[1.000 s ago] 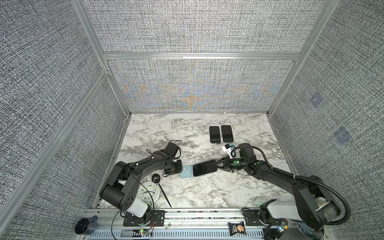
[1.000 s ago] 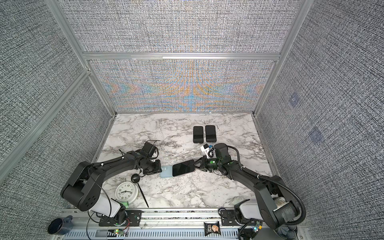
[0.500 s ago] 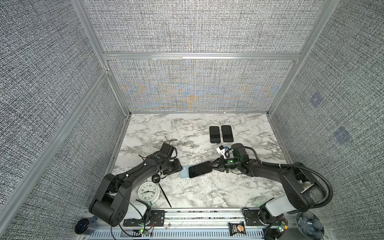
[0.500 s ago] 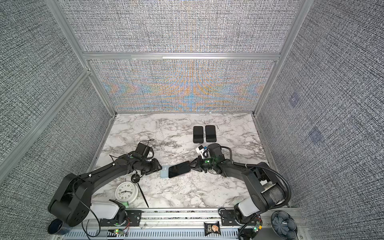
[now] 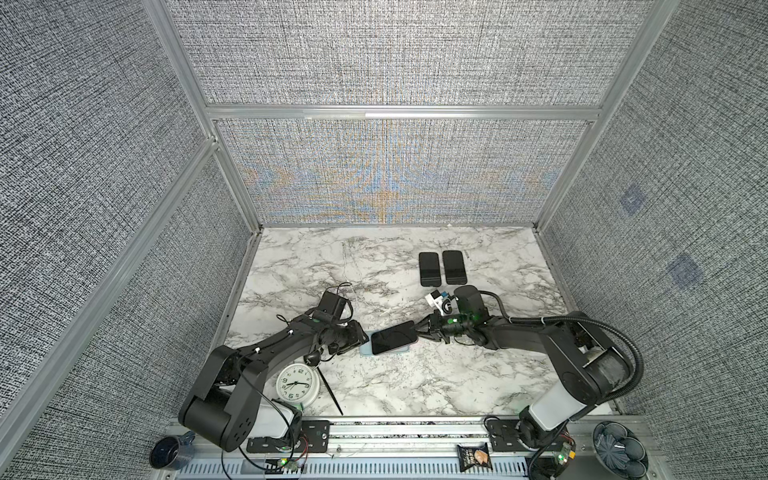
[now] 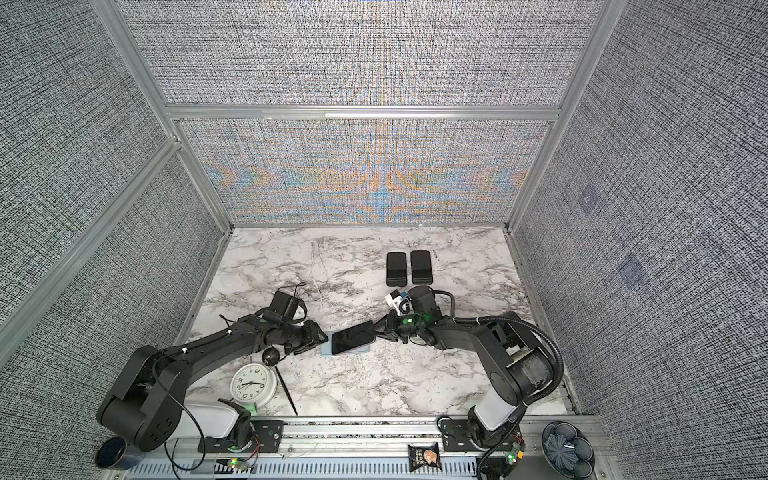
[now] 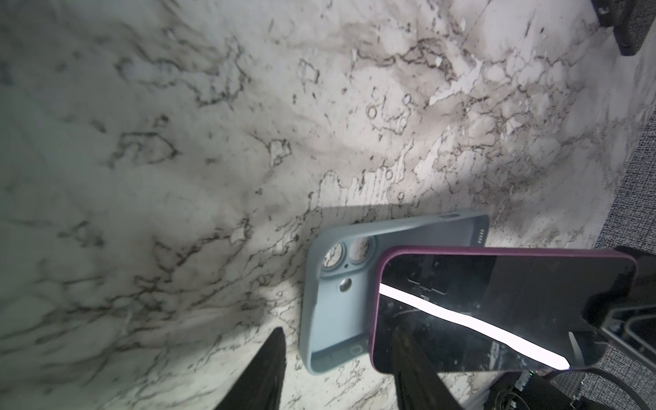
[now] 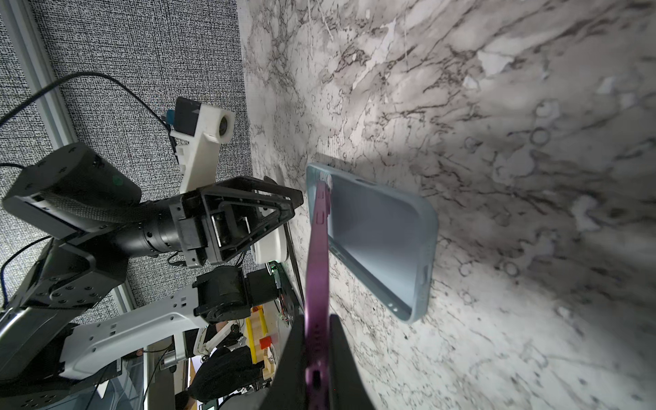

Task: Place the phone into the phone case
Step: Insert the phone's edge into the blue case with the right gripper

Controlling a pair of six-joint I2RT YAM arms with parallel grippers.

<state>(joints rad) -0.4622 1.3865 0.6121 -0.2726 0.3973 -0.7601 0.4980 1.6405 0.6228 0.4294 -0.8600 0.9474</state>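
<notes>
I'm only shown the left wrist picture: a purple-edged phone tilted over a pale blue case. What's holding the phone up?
Observer: The right hand pinches the phone at one end, front and back.
Operator: Is it in the case yet?
Observer: No. The right wrist view shows it slanting above the case, only its far tip reaching the camera-hole end.
Operator: Anything else around?
Observer: Two dark phone-like slabs lie side by side further back, and a white clock stands nearer the front.
</notes>
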